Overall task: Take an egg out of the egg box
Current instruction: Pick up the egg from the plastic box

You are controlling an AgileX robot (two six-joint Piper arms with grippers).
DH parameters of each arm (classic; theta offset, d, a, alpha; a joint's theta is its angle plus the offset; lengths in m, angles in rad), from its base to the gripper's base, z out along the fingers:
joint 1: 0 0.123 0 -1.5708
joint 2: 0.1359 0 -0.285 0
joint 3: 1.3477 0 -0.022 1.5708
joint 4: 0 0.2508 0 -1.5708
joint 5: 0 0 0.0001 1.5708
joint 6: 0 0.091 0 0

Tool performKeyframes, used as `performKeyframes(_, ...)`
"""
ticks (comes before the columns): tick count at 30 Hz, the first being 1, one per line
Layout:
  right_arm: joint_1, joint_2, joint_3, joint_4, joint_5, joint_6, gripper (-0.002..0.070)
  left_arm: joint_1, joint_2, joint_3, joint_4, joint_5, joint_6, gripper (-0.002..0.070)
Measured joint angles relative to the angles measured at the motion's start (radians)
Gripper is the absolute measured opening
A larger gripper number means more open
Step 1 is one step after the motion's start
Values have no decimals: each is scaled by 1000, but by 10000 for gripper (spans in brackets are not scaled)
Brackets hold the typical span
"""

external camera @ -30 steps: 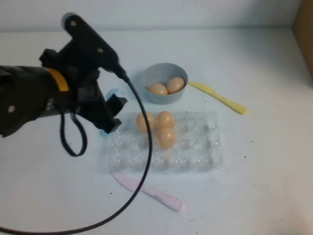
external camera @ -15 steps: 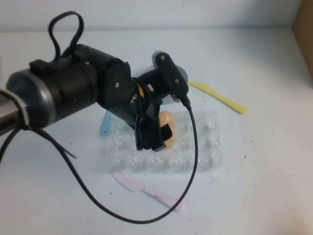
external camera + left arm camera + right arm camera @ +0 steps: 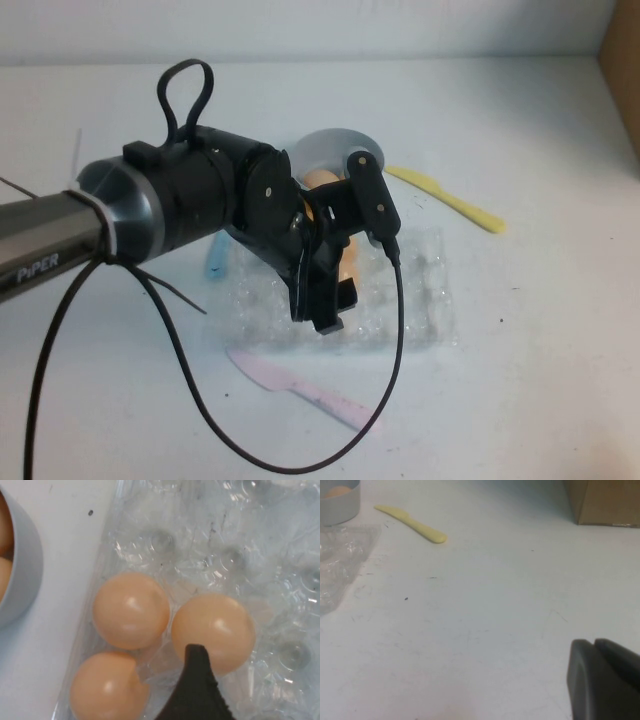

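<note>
Left end effector [image 3: 325, 300] over egg [image 3: 214, 632] in egg box [image 3: 425, 300]; right end effector [image 3: 602, 680] well apart.

The left arm reaches in from the left of the high view, its dark barrel-shaped wrist turned downward, a black cable looping from it; the left gripper [image 3: 325, 300] hangs low over the middle of the table, one black finger [image 3: 195, 690] showing in the left wrist view; whether its jaws stand apart cannot be told; the right gripper [image 3: 602, 680] shows only as a dark, blunt, blurred shape in its own wrist view, low above the tabletop.
</note>
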Motion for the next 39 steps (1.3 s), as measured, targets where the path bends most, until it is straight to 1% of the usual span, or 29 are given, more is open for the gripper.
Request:
performKeyframes(5,0,0,0,0,0,0,-17,0,25,0,-4,-25,32,475)
performKeyframes(16,0,0,0,0,0,0,-17,0,71,-1,-4,-91,45,475)
performKeyframes(28,0,0,0,0,0,0,-17,0,95,-8,-4,-108,82,471)
performKeyframes(31,0,0,0,0,0,0,-17,0,95,-9,-4,-111,83,428)
performKeyframes(33,0,0,0,0,0,0,-17,0,95,-9,-4,-113,86,379)
performKeyframes(34,0,0,0,0,0,0,-17,0,95,-9,-4,-116,86,342)
performKeyframes(36,0,0,0,0,0,0,-17,0,95,-9,-6,-117,86,296)
performKeyframes(39,0,0,0,0,0,0,-17,0,95,-9,-6,-117,86,282)
